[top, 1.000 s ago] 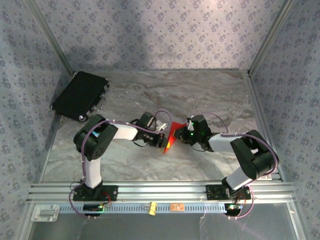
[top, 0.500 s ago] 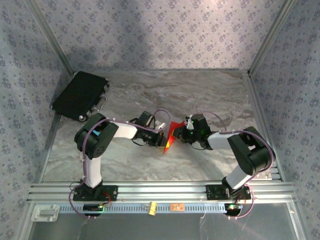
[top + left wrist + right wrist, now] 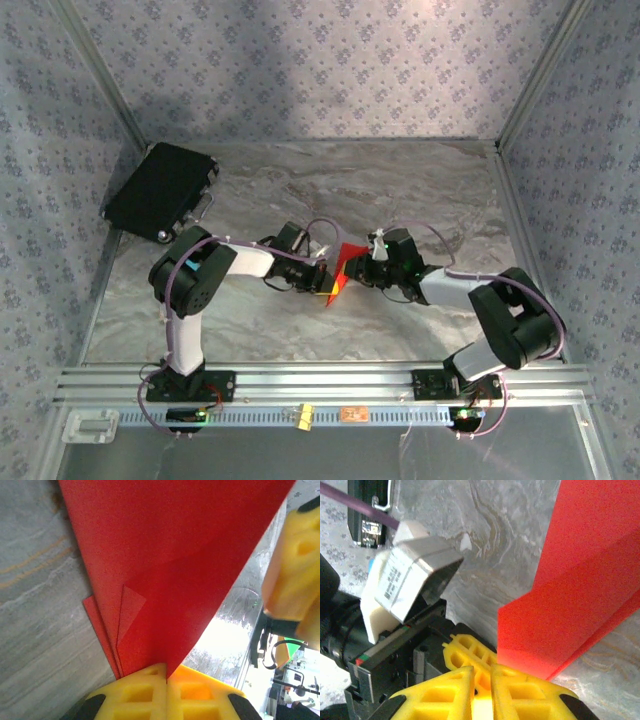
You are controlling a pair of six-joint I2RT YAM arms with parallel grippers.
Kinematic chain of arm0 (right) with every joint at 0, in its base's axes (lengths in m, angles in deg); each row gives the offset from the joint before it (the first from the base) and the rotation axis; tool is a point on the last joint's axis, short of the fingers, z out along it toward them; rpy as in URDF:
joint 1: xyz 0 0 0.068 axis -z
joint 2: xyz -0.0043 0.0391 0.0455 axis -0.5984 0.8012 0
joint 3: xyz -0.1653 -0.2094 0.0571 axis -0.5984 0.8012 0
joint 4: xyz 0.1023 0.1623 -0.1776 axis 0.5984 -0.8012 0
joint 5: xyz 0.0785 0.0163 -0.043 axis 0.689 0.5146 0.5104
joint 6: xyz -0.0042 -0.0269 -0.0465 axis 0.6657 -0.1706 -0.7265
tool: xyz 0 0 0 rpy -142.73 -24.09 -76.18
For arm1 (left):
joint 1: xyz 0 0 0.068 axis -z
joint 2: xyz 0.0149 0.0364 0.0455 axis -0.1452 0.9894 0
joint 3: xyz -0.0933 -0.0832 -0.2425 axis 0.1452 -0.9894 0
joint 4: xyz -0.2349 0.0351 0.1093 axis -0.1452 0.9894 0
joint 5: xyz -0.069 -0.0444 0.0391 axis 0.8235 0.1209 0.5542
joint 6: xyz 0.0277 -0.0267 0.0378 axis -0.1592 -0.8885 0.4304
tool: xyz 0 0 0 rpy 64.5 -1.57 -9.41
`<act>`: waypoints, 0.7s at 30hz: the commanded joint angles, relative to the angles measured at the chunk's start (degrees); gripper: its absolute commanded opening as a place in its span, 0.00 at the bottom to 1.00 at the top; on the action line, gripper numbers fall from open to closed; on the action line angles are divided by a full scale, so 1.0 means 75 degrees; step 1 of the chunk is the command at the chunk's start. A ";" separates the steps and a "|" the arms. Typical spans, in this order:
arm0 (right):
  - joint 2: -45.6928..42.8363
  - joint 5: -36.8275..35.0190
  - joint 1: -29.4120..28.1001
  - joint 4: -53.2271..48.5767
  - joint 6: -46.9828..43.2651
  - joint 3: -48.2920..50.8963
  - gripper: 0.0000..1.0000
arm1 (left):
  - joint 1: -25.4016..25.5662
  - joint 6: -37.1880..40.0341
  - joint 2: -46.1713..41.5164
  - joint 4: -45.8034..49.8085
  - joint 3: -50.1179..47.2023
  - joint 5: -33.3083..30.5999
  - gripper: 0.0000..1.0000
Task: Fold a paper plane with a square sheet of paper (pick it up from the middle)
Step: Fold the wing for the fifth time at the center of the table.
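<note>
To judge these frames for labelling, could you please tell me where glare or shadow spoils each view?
Top external view: evenly lit, a soft shadow across the patterned back wall. Left wrist view: the bright red folded square sheet of paper is crisp, but the grey marble table blows out white beside it. Right wrist view: the paper glows oversaturated, washed out near the right end effector.
</note>
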 commanded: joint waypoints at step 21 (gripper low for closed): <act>0.1081 0.0389 0.0269 0.0026 -0.0345 -0.0689 0.15 | -0.0239 -0.0219 0.0191 0.0354 -0.0228 -0.0453 0.00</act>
